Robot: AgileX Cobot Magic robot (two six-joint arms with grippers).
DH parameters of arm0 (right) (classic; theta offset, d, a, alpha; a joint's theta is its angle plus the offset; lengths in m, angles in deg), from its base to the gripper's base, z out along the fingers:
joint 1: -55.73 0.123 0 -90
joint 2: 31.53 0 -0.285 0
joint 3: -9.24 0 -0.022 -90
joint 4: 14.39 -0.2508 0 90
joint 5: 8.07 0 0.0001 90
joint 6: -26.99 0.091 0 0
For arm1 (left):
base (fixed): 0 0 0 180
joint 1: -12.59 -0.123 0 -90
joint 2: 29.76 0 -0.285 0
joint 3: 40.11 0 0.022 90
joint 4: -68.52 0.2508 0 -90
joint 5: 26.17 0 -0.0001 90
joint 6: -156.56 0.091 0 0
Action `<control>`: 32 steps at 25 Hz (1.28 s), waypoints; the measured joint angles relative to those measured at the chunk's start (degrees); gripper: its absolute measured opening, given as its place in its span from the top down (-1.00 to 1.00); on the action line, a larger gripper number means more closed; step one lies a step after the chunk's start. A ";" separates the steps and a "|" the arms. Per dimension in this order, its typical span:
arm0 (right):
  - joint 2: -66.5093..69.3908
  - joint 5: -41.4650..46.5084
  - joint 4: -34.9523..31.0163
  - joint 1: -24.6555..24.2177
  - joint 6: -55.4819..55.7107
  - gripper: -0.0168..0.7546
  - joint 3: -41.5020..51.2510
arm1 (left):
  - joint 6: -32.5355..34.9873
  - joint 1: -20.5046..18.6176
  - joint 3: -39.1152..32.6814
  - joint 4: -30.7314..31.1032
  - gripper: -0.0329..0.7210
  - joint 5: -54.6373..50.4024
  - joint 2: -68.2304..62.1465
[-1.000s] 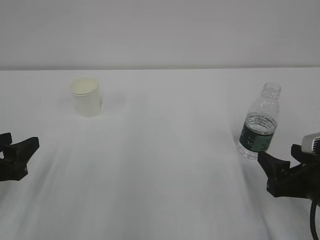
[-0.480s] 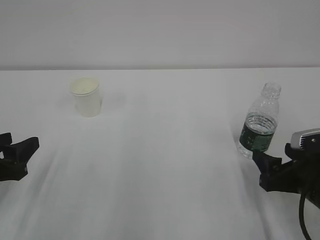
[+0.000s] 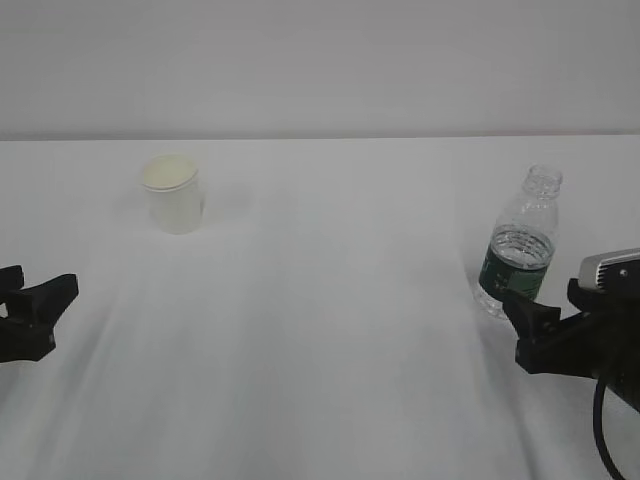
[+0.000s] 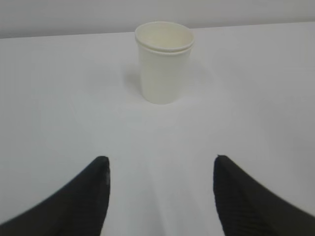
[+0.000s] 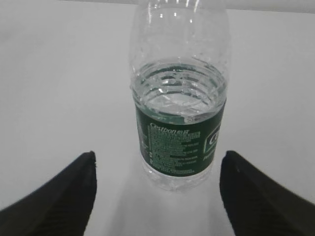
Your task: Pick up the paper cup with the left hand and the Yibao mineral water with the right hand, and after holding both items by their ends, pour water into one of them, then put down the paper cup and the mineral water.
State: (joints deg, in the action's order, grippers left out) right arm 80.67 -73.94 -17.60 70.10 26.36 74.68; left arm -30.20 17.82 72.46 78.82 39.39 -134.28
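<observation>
We see the paper cup upright, mouth up, near the bench's far-left edge, the left gripper wide and empty. The Yibao mineral water stands vertical, neck up, near the right edge, just ahead of our wide-open right gripper.

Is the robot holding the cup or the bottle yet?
No, nothing is held. Left gripper is open, short of the paper cup; right gripper is open before the water bottle.

paper cup upright, Yibao mineral water upright
</observation>
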 joint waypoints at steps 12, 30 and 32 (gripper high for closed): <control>0.13 0.00 -0.36 0.00 0.00 -0.57 -0.64 | 0.00 0.00 0.00 0.00 -0.35 0.00 0.00; 4.52 0.00 -0.40 0.00 0.00 -0.57 -2.65 | 0.00 0.00 0.00 0.00 -0.34 0.00 0.00; 6.12 0.00 -0.40 0.00 0.00 -0.57 -2.65 | 0.00 0.00 0.00 0.00 -0.34 0.00 0.00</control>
State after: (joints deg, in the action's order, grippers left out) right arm 86.79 -73.94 -18.00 70.10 26.36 72.03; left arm -30.20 17.82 72.46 78.82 39.39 -134.28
